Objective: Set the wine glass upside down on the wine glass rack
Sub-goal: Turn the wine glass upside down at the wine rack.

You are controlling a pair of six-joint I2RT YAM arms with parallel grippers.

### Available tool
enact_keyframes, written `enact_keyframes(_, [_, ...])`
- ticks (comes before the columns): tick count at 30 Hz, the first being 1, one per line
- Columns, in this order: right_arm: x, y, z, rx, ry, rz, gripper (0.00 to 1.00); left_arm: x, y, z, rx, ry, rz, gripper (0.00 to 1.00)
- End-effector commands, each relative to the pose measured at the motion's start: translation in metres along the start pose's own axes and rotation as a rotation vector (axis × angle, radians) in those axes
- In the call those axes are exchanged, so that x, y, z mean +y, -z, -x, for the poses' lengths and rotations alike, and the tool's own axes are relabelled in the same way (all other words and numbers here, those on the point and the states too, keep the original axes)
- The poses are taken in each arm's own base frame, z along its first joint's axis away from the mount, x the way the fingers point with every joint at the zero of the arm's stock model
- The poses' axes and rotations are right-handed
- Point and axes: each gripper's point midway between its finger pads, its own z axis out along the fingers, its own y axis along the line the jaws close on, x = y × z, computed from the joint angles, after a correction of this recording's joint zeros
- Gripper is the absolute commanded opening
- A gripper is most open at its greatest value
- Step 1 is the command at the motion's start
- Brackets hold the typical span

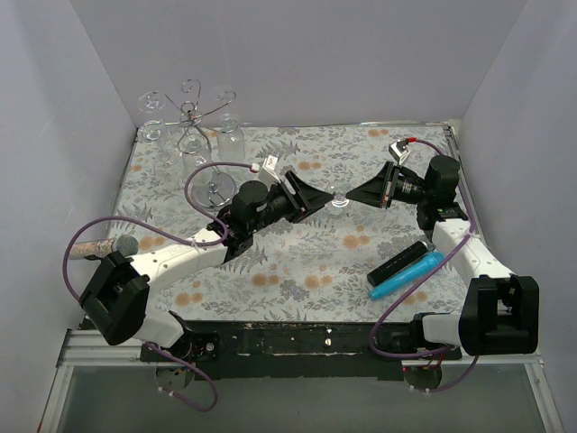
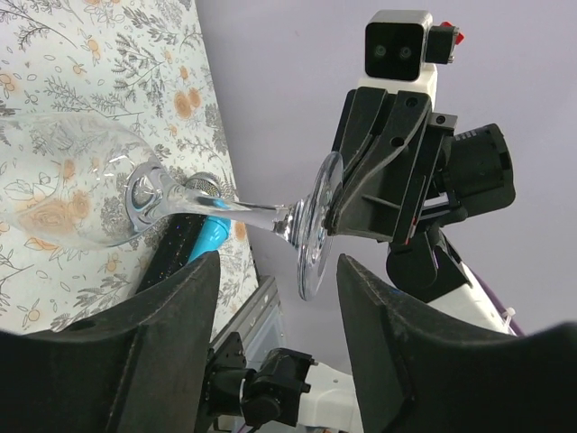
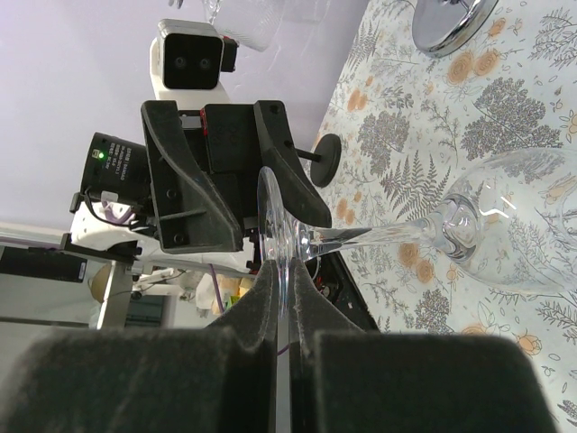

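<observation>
So, a mid-air handoff over the middle of the table (image 1: 297, 262)
Right gripper (image 3: 284, 281) is clamped on the wine glass (image 1: 337, 198) foot, keeping it upside down. Left gripper (image 2: 275, 271) straddles the edge of the foot, fingers apart, probably regripping for a move onto the wine glass rack (image 1: 191, 122) back-left.

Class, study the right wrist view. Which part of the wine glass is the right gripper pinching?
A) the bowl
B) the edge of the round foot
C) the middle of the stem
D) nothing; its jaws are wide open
B: in the right wrist view the right gripper has its two pads closed on the rim of the foot of the wine glass, while the stem and bowl stick out free beyond it.
</observation>
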Motion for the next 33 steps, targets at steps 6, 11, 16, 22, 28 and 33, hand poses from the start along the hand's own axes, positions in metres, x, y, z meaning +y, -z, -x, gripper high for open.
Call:
enact_keyframes(6, [0.014, 0.002, 0.005, -0.002, 0.084, 0.045, 0.01, -0.023, -0.008, 0.009, -0.018, -0.015, -0.056, 0.46])
enact_keyframes(11, [0.014, 0.002, 0.005, -0.001, 0.083, 0.044, 0.01, -0.027, -0.011, 0.012, -0.028, -0.017, -0.059, 0.44])
enact_keyframes(16, [0.013, 0.002, 0.005, -0.002, 0.082, 0.042, 0.01, -0.032, -0.014, 0.012, -0.023, -0.024, -0.082, 0.35])
enact_keyframes(22, [0.013, 0.002, 0.005, -0.002, 0.08, 0.042, 0.01, -0.035, -0.015, 0.008, -0.001, -0.022, -0.102, 0.19])
enact_keyframes(28, [0.013, 0.002, 0.004, -0.001, 0.085, 0.044, 0.01, -0.043, -0.009, 0.009, -0.005, -0.036, -0.141, 0.0])
enact_keyframes(33, [0.013, 0.002, 0.003, -0.003, 0.086, 0.044, 0.21, -0.048, -0.003, 0.014, -0.037, -0.038, -0.147, 0.0])
